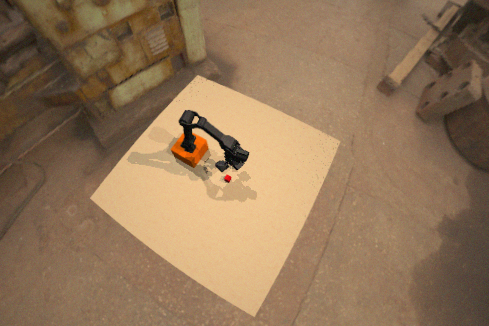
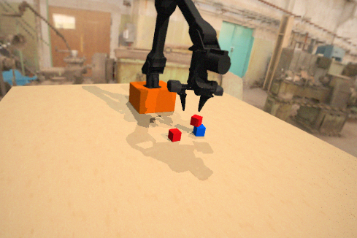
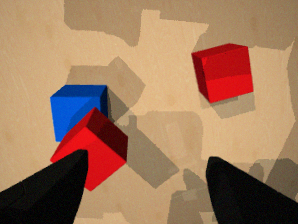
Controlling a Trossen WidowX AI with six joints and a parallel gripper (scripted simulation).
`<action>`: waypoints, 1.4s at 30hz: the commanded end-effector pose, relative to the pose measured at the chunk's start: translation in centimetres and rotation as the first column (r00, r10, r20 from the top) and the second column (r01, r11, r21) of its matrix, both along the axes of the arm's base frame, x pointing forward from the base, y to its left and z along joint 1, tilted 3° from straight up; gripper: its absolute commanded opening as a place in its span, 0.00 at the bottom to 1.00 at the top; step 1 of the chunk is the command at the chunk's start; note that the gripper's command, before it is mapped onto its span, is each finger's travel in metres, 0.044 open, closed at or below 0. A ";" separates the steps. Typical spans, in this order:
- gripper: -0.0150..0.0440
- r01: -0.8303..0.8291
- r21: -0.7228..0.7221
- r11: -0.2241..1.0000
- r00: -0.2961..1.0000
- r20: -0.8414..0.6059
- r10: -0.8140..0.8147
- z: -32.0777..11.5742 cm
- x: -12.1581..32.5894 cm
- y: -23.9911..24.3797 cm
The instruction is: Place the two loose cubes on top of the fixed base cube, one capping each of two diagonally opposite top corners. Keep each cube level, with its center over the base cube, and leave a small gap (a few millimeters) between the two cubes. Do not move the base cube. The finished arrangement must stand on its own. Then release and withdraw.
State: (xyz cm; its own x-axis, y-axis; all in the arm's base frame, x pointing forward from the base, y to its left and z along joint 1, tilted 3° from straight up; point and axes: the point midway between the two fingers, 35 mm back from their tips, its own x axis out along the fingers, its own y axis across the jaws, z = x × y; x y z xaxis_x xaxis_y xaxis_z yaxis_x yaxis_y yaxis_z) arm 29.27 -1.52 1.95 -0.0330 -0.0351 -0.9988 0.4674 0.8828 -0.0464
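Note:
The blue base cube point(image 2: 199, 131) point(image 3: 64, 111) stands on the light mat. One red cube point(image 2: 196, 120) point(image 3: 102, 159) rests on top of it, turned about its upright axis relative to the blue cube and overhanging one side. The other red cube point(image 1: 227, 178) point(image 2: 174, 135) point(image 3: 226, 67) lies on the mat a short way off. My gripper point(image 1: 229, 167) point(image 2: 191, 109) point(image 3: 148, 161) is open and empty, a little above the stacked red cube. In the wrist view the left fingertip overlaps that cube's near part. In the top view the arm hides the blue cube and the upper red cube.
The orange block point(image 1: 190, 150) point(image 2: 156, 100) under the arm's foot stands behind the cubes. The light mat point(image 1: 244, 250) point(image 2: 98, 190) lies under everything, with the arm's shadows across it. Machinery stands beyond its edges.

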 end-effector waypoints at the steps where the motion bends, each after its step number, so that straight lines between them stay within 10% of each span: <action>1: 0.70 0.257 -0.008 0.966 0.966 0.021 -0.257 0.8 0.4 -1.4; 16: 0.70 0.934 0.001 0.358 0.357 0.065 -0.932 3.1 0.1 -6.2; 42: 0.70 0.938 0.001 0.347 0.347 0.066 -0.936 -4.6 -0.1 -6.6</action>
State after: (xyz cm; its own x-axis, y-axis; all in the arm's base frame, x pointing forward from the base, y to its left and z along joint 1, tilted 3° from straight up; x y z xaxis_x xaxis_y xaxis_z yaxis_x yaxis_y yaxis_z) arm 29.67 -8.16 -1.85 -0.0055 -0.0414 -0.9991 0.9910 -0.1341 0.0001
